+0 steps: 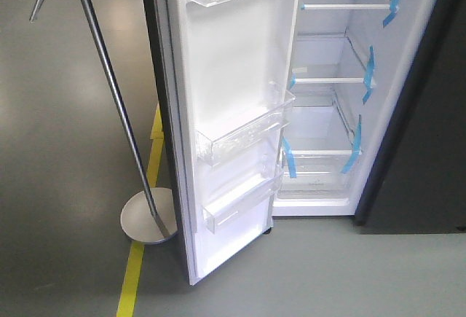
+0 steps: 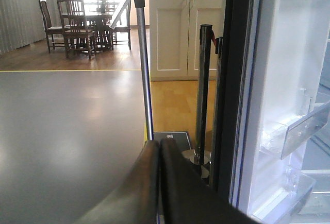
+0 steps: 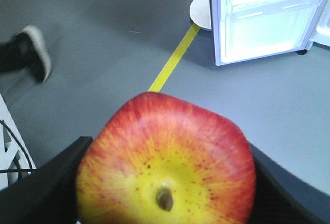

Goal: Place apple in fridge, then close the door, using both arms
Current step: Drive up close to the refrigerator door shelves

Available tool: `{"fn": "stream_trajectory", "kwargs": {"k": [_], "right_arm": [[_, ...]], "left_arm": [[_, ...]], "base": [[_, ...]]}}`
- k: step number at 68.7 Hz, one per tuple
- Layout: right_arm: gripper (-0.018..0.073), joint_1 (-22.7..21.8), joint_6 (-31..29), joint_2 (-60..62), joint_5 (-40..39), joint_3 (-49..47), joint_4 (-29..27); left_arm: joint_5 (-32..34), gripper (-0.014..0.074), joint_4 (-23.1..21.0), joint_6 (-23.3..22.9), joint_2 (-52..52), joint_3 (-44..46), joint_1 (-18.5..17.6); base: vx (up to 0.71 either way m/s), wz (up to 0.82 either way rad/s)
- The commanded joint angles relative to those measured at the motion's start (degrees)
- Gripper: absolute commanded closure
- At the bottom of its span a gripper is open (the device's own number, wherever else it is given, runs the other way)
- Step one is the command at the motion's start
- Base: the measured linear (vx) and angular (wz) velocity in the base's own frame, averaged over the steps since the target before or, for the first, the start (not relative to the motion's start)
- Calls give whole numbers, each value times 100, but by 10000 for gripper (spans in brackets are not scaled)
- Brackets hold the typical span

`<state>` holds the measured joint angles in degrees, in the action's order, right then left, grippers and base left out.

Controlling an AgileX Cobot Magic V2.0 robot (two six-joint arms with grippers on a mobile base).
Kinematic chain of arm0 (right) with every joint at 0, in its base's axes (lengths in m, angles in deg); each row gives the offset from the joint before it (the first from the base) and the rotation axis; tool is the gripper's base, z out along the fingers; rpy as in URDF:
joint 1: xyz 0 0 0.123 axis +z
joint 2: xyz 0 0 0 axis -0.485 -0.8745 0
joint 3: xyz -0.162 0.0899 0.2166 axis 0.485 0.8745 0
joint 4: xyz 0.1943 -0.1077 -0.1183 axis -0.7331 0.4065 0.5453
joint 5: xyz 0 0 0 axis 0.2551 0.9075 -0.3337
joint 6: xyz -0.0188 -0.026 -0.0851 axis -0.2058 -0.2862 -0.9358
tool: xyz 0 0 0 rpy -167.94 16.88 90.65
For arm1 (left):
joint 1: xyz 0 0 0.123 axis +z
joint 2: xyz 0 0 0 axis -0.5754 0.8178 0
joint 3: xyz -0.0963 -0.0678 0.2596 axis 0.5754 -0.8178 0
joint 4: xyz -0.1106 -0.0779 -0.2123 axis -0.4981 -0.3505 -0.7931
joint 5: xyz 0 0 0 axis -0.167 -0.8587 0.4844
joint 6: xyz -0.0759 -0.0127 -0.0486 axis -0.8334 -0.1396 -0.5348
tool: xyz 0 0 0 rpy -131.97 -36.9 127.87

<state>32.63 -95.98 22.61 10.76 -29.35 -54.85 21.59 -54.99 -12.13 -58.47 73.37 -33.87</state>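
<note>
A thin silver pole (image 1: 109, 91) is seen leaning over the grey floor (image 1: 58, 149), fixed to a round disc foot (image 1: 140, 220) that is set on a yellow floor line (image 1: 135, 273). Two chrome posts (image 2: 145, 80) (black-capped) are shown before white panelled doors (image 2: 178, 23), and a dark dining table (image 2: 100, 17) with chairs (image 2: 72, 28) is placed on wooden flooring (image 2: 31, 59) farther back. A blurred shoe (image 3: 35, 49) is caught in the right wrist view.

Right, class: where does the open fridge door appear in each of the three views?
Exterior front-facing: door, centre-left, white inner face showing.
Left wrist-mounted: door, right side, seen nearly edge-on.
Right wrist-mounted: door, top right, above the apple.
Shared landmark: the pole's disc foot by the door's lower corner, in the exterior and right wrist views.
</note>
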Motion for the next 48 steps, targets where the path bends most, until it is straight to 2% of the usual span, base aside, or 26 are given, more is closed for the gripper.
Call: {"fn": "stream_trajectory", "kwargs": {"k": [1,48], "right_arm": [[363,-20,-71,-57,-205,-142,-234],[363,-20,-71,-57,-205,-142,-234]], "left_arm": [[469,603,-49,-46,-79,95,-7],[469,603,-49,-46,-79,95,-7]], "base": [[15,0],[15,0]]}}
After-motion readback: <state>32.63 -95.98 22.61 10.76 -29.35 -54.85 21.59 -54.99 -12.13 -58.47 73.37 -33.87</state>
